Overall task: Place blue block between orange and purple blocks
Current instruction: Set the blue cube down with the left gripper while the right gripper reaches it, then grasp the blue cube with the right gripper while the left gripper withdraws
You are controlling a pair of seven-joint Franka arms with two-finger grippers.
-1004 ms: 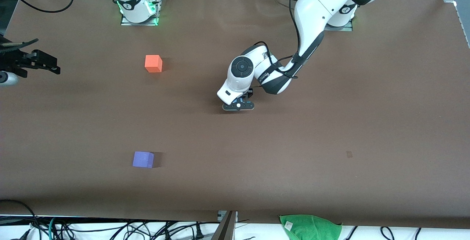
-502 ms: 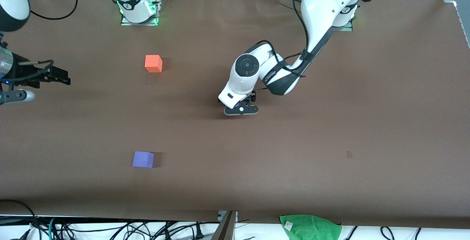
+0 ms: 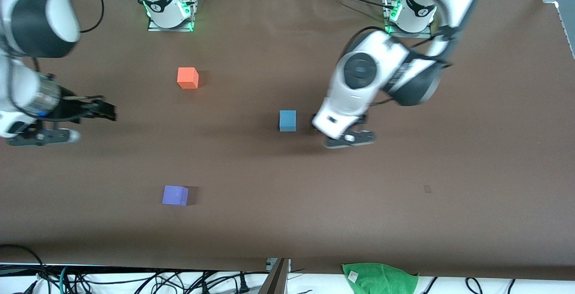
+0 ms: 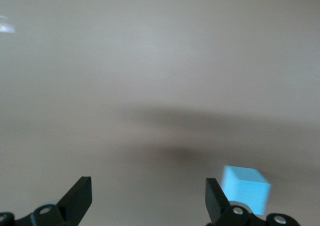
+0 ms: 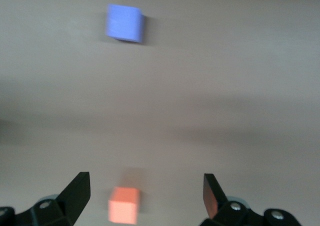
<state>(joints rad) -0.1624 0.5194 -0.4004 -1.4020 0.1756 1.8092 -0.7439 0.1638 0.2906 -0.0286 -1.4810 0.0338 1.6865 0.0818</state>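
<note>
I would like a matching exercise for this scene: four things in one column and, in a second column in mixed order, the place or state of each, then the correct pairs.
Things:
1. blue block
2. orange block
3. purple block
4. left gripper

Places or states:
A. nearest of the blocks to the front camera
B. open, holding nothing, above the table beside the blue block
C. nearest of the blocks to the robots' bases
D. on the table, toward the left arm's end from the other two blocks

Pairs: 1-D, 2-C, 3-A, 4-B

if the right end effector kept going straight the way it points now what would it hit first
Probably the table top: the right end effector, fingers open, points almost straight down at bare table. The blue block lies off to the side.
</note>
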